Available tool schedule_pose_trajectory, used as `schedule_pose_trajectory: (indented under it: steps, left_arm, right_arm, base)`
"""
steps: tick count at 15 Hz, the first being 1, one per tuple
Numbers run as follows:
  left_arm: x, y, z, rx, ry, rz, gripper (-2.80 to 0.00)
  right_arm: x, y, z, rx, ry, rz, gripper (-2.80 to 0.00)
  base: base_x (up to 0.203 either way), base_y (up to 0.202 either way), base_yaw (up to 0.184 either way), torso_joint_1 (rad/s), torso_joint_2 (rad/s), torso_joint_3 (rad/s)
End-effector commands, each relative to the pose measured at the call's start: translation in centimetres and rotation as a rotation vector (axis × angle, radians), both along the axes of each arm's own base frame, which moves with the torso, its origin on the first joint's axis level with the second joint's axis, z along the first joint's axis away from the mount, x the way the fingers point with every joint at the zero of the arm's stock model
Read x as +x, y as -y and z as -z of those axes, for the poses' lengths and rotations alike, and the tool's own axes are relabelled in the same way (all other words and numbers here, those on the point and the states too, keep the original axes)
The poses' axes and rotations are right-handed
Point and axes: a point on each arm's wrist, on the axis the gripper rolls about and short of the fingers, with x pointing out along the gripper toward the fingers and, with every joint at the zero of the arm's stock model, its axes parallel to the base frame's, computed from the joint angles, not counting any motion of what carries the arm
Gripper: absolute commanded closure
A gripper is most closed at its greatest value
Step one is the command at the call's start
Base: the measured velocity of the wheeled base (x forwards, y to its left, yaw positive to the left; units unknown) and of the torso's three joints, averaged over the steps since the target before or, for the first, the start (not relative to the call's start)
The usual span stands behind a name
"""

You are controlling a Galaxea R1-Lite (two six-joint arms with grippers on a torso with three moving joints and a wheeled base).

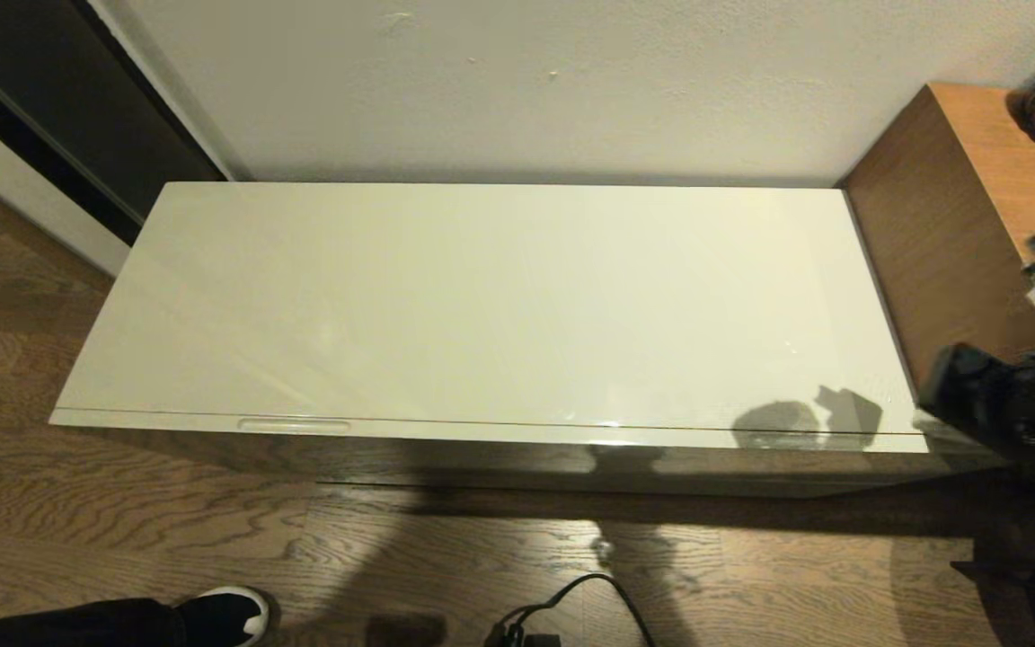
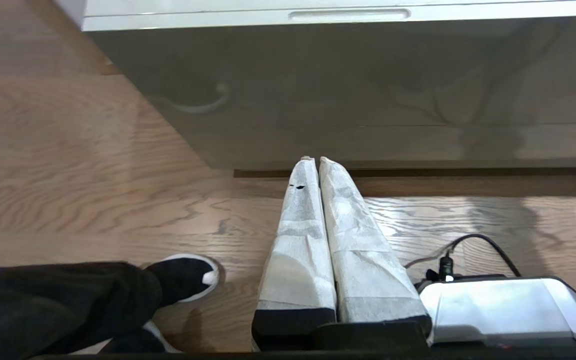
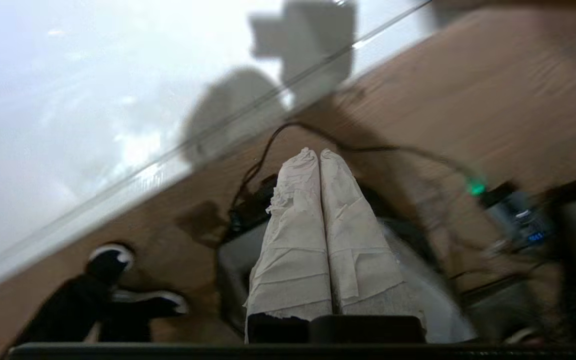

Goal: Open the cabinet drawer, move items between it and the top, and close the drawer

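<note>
A plain off-white wall (image 1: 517, 81) runs behind the furniture. Wood-grain plank floor (image 1: 167, 530) spreads in front, crossed by soft shadows. A taller brown wooden unit (image 1: 949, 234) stands at the right against the wall, and a dark doorway (image 1: 50, 99) opens at the far left.

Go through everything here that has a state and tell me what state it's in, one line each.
cabinet drawer: closed, front flush with the cabinet.
top: bare, nothing on it.
left gripper: shut, empty, low before the cabinet front.
right gripper: shut, empty, off the cabinet's right end.
</note>
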Motion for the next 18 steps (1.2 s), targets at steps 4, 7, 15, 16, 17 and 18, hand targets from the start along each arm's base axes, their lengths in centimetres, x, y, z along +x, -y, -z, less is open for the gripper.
schedule_pose_trajectory:
  steps: [4,7,15,16,17,18]
  left_arm:
    - [0.0,0.0,0.0,0.000,-0.001,-0.001,0.00]
    - [0.0,0.0,0.0,0.000,-0.002,-0.001,0.00]
    - [0.0,0.0,0.0,0.000,-0.002,-0.001,0.00]
    - [0.0,0.0,0.0,0.000,-0.001,-0.001,0.00]
    - [0.0,0.0,0.0,0.000,-0.002,-0.001,0.00]
    - [0.0,0.0,0.0,0.000,-0.001,-0.001,0.00]
  right_arm:
    - [-17.1,5.6,-11.7,-0.031,0.256,-0.037,0.00]
    - [-25.1,7.3,-13.6,-0.034,0.365,-0.021,0.00]
    - [-31.1,5.9,3.6,-0.265,0.307,-0.099,0.00]
    - [-30.2,5.8,5.9,-0.347,0.394,-0.108,0.00]
    - [-28.6,5.8,7.2,-0.424,0.517,-0.096,0.00]
    - [-26.7,5.7,8.0,-0.489,0.629,-0.077,0.00]
  base:
    - [0.000,0.000,0.000,0.000,0.00,0.000]
    - [0.000,0.000,0.000,0.000,0.00,0.000]
    - [0.000,0.000,0.000,0.000,0.00,0.000]
    - [0.000,0.000,0.000,0.000,0.00,0.000]
    - [0.000,0.000,0.000,0.000,0.00,0.000]
    - [0.000,0.000,0.000,0.000,0.00,0.000]
